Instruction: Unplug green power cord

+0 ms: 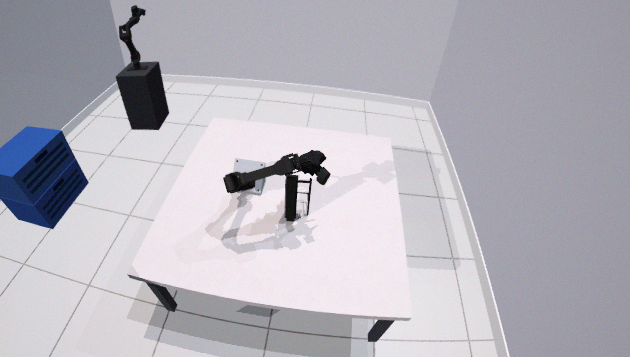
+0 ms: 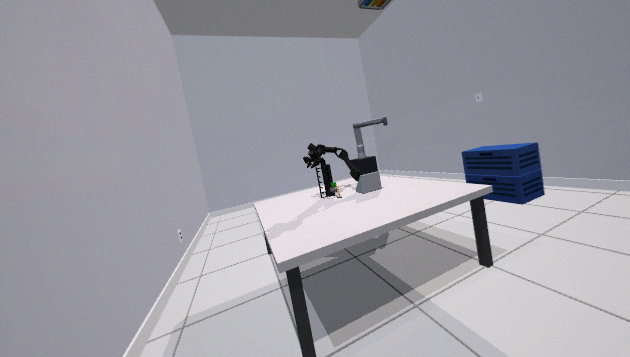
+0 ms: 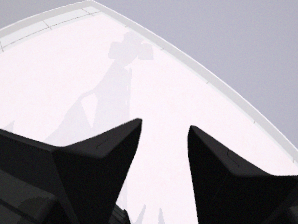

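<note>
Exterior view shows the end effector [image 2: 311, 159] hovering above the top of the upright power strip [image 2: 326, 179], its fingers partly apart with nothing between them. The green plug [image 2: 333, 185] sits low on the power strip, near the counter [image 2: 380, 213]. A steep descent risks striking the power strip's top and toppling it; misjudged alignment could close the fingers beside the plug.

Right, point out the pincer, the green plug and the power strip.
pincer [image 3: 165, 156]: wrist view, the gap midway between its two dark fingertips, nothing held.
green plug [image 2: 333, 185]: exterior view, the small green body low on the strip.
power strip [image 1: 291, 198]: top view, the dark upright side of the strip.
</note>
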Robot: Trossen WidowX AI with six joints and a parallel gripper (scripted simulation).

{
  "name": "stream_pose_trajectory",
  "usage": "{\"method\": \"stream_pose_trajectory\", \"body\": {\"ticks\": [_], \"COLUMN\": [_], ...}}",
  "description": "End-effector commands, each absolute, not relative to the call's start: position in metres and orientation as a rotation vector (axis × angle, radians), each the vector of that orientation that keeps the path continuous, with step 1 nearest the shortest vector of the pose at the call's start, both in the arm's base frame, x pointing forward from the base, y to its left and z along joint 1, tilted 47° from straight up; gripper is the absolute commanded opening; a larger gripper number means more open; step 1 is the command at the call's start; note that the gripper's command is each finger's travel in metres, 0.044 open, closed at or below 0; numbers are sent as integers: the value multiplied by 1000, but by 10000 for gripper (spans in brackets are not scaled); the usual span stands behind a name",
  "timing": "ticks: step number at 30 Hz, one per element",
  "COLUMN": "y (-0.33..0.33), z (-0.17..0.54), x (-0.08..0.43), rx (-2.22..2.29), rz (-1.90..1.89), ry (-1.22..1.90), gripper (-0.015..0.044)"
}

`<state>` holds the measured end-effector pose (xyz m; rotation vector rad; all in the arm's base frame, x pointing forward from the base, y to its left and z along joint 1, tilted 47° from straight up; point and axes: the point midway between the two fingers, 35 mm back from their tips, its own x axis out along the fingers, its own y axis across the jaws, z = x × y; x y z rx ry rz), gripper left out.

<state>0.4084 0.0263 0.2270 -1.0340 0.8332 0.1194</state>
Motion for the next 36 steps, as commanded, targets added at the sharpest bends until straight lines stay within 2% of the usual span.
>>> {"method": "stream_pose_trajectory", "body": {"ticks": [1,13,22,36], "y": [39,36,14,7], "z": [208,104,67,74], "x": [409,344,254,253], "rx": [-1102,-1353,-1622,-1628], "rz": [163,433,719,725], "ry": [879,1372,1913,1923], "gripper": [160,160,160,160]}}
